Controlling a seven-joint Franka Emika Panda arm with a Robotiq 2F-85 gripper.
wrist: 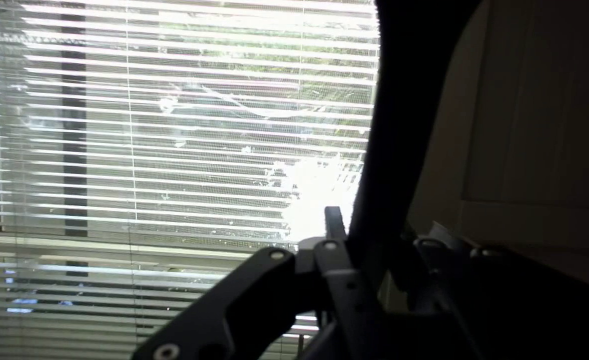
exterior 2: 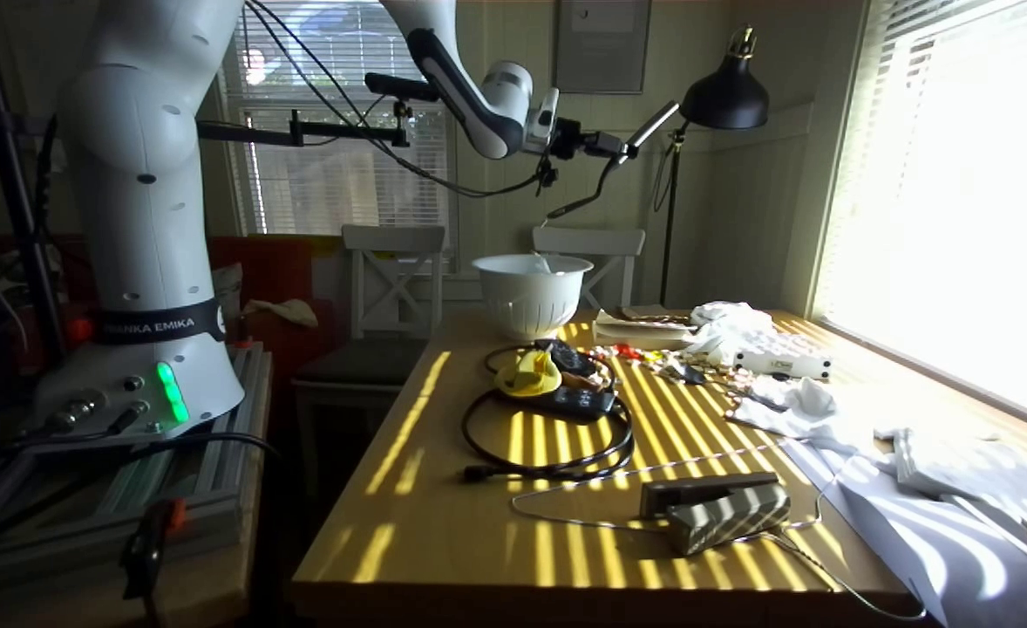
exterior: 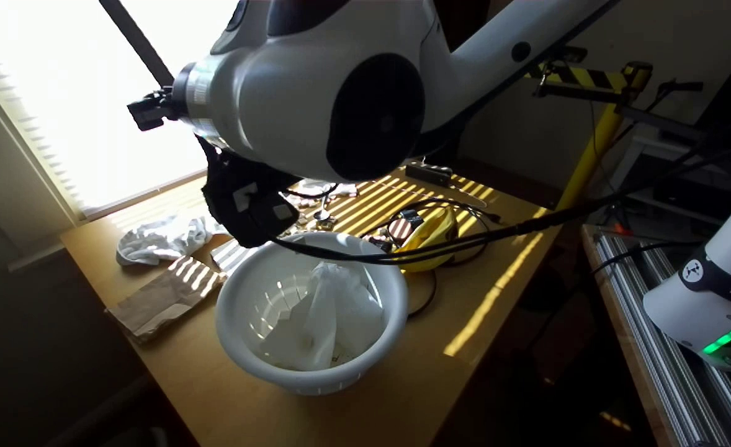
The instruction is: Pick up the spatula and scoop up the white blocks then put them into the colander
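One wooden table [exterior 2: 391, 532], striped with sunlight; along the robot-side edge, from the front corner toward the far end, a long open strip of wood. Along the opposite side, a bright, blind-covered window [wrist: 199, 125]. Reaching across at height, a white robot arm [exterior 2: 139, 218]. Around the far end in an exterior view, two pale chairs [exterior 2: 393, 237] and a black lamp [exterior 2: 727, 92].

Near that end, seen in both exterior views, a white colander [exterior 2: 527, 301], upright, with white paper-like material [exterior: 347, 304] inside; open wood between rim and robot-side edge, clutter toward the window. Among the clutter, white cloth [exterior: 164, 239], and brown paper [exterior: 161, 298] lying right up to the end edge. Bordering the open strip, a loop of black cord [exterior 2: 513, 471].

High over the table, apart from the colander, the gripper [wrist: 379, 245], drawn in from both sides on, most likely, the spatula [wrist: 407, 110], backlit nearly to silhouette. Lower end above the colander's rim in an exterior view, air between. Smaller still: a grey block [exterior 2: 731, 519] near the front edge, a yellow object [exterior 2: 528, 377] beside the cord, and little coloured pieces [exterior 2: 627, 351] scattered farther in.
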